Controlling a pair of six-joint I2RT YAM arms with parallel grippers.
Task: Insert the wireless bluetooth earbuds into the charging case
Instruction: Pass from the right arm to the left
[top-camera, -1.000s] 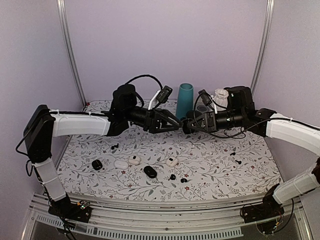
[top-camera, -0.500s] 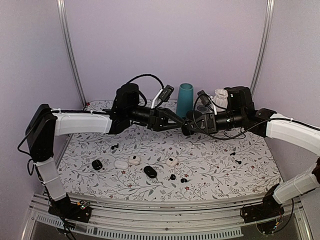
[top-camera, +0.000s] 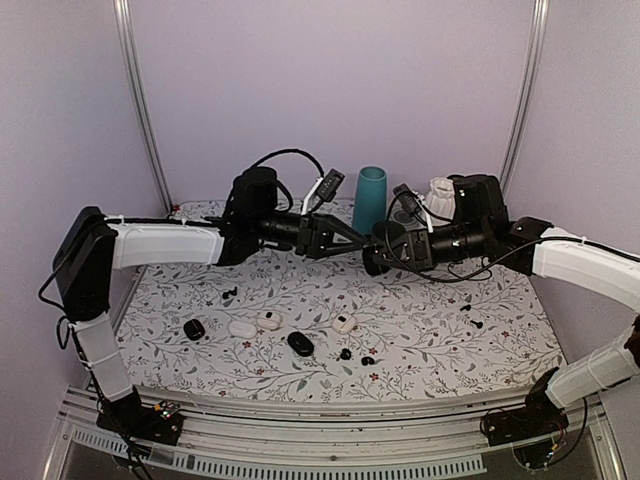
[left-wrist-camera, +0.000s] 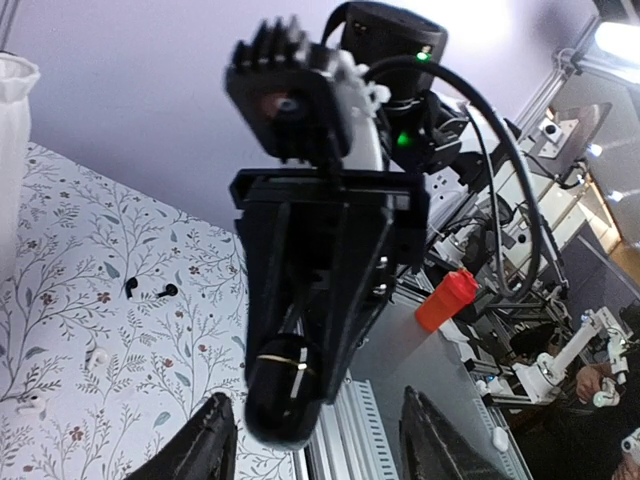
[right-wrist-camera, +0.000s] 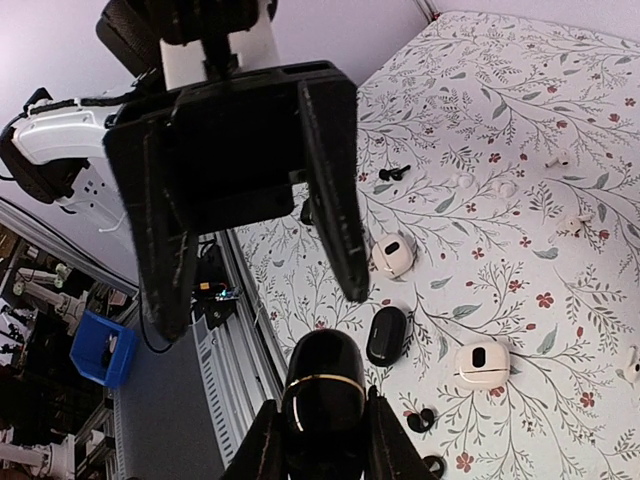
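Note:
My right gripper is shut on a glossy black charging case with a thin gold seam, held in mid-air over the table. My left gripper faces it and is open. Its fingers stand either side of the case's free end without touching it. In the top view the two grippers meet at the middle. Tiny black earbuds lie on the floral table, also seen in the right wrist view. Another black earbud lies to the left.
Loose on the table are black cases and white cases. More small black pieces lie on the right. A teal cup and a white holder stand at the back.
The left gripper has moved slightly, staying close to the right gripper, and its open fingers now flank the held case. The right gripper has stayed in place and keeps its grip.

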